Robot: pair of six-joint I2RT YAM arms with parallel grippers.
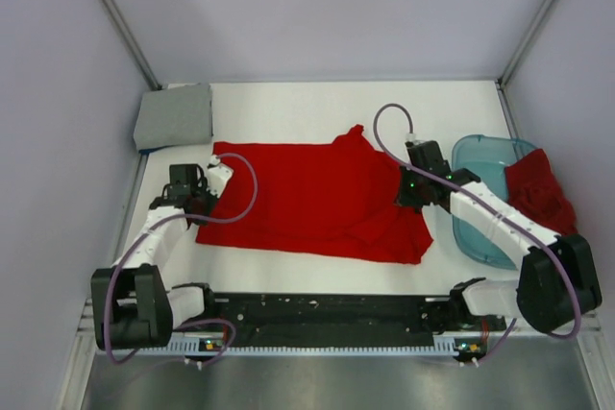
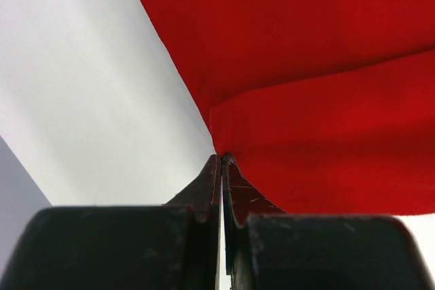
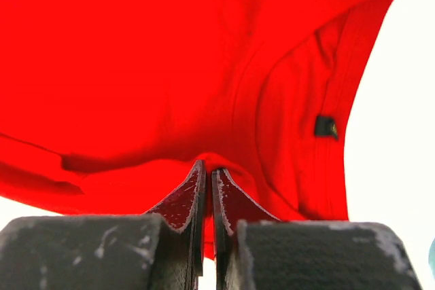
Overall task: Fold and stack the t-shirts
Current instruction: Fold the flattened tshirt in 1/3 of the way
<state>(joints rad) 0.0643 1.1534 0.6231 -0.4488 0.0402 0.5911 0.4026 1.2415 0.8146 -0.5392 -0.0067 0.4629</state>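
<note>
The bright red t-shirt (image 1: 317,194) lies spread across the middle of the white table. My left gripper (image 1: 209,189) is shut on its left edge; in the left wrist view (image 2: 223,159) the closed tips pinch the red hem (image 2: 319,161). My right gripper (image 1: 404,189) is shut on the shirt's right part near the collar; in the right wrist view (image 3: 208,171) the tips pinch red cloth (image 3: 170,86). The light grey t-shirt (image 1: 174,115) lies folded at the back left. The darker red t-shirt (image 1: 540,196) hangs over the tub's right rim.
A translucent light-blue plastic tub (image 1: 480,194) stands at the right edge of the table. Grey walls enclose the table on three sides. The black base rail (image 1: 317,319) runs along the near edge.
</note>
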